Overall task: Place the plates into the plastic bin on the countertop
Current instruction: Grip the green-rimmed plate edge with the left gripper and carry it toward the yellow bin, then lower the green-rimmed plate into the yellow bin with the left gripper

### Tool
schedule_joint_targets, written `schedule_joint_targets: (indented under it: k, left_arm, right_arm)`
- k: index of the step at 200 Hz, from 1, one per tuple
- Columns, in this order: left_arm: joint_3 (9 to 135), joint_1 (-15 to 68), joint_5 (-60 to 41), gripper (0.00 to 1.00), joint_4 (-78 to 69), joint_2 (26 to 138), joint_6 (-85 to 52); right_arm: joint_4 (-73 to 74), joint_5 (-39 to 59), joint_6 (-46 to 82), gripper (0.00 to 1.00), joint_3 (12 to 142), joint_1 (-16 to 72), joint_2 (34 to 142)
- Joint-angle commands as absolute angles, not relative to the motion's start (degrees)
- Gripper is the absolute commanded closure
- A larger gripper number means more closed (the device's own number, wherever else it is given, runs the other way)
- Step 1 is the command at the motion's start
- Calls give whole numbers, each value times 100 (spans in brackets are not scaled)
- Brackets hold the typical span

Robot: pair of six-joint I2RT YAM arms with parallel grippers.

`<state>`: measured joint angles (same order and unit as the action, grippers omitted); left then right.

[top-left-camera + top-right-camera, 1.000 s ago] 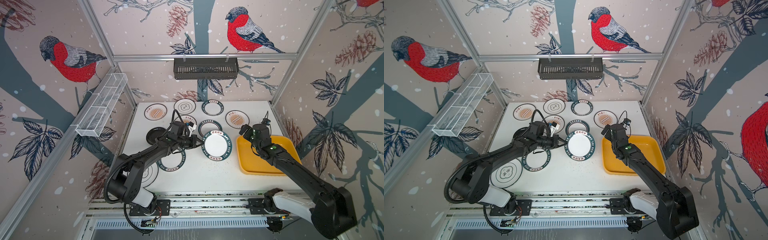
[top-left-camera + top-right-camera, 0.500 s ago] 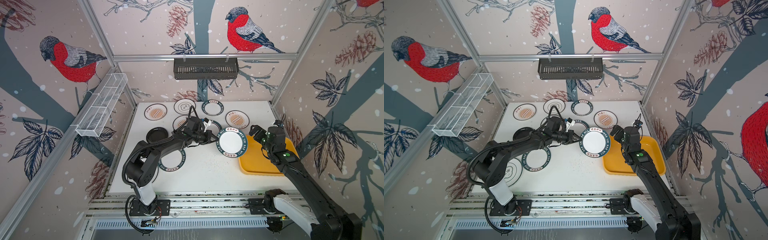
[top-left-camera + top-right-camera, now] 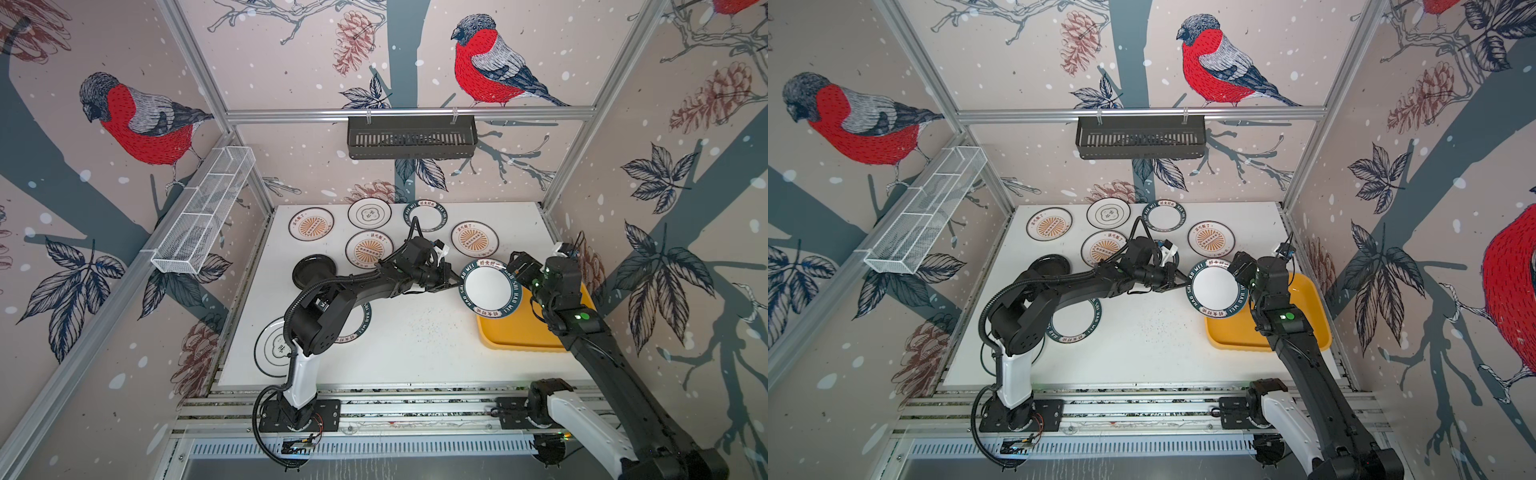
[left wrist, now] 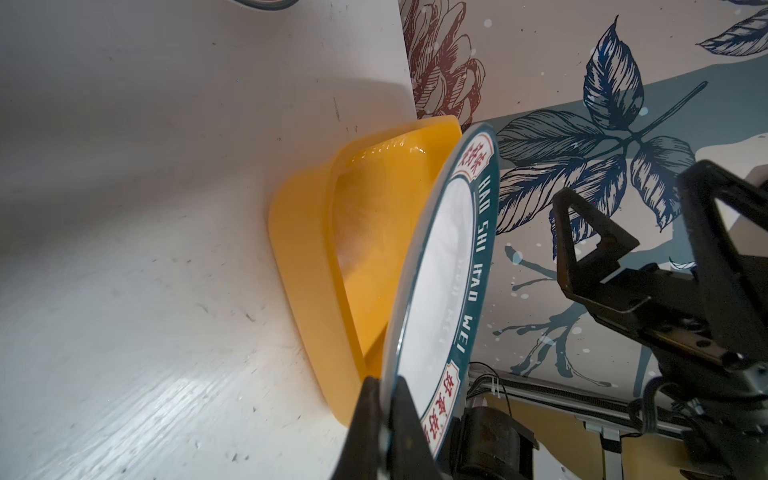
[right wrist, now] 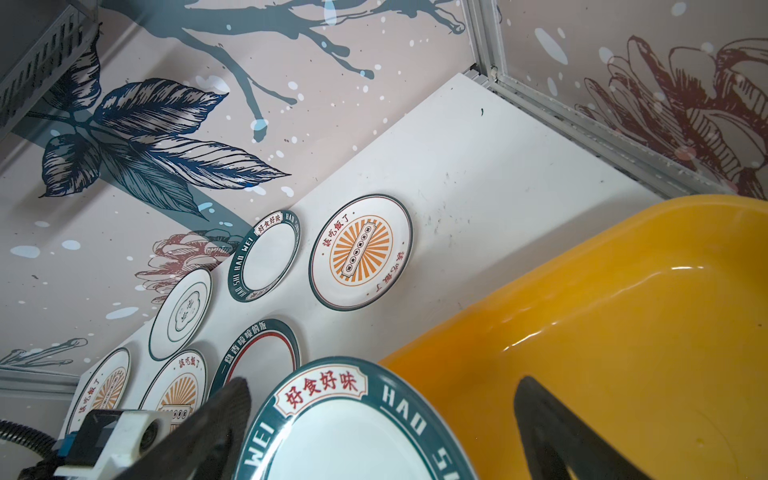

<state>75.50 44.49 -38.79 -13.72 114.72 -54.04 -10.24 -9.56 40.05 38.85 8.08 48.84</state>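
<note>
Left wrist: plate (image 4: 440, 266) between fingers (image 4: 366, 430)

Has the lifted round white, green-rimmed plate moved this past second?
Yes. In a top view the plate, pinched by the left end effector, has travelled right over the white countertop and now overlaps the rim of the yellow-orange plastic bin.

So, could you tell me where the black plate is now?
In both top views the black plate lies at the left of the countertop, beside a sunburst plate.
</note>
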Motion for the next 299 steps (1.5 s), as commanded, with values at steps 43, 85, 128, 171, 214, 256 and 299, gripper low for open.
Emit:
schedule_joint_targets:
  k: [43,85,128,171,214,256,299]
  left_arm:
    - [7975,4980,-3173,100,-1835,11786,-5964]
    - [8439,5327,-2708,100,-1746,12094,-6196]
    - [9032,5633,-2245,100,-1413,12563,-6321]
    - [9416,5776,-2084,100,-1077,12980,-6579]
    - [9675,5816,-1860,100,-668,13095,-6552]
    - [9970,5849,-1792,95,-248,13246,-6462]
    - [10391,5869,-1880,93,159,13481,-6381]
  right_arm:
    - [-919,-1405,3815,0,3757,802,4577]
    - [-938,-1626,3780,0,3844,788,4333]
    - [-975,-1811,3617,0,4086,782,4095]
    - [-880,-1751,3642,0,4000,773,3878]
    - [-784,-1692,3639,0,3951,765,3874]
    - [-670,-1670,3668,0,3868,752,3868]
    - [-611,-1670,3691,0,3789,734,3837]
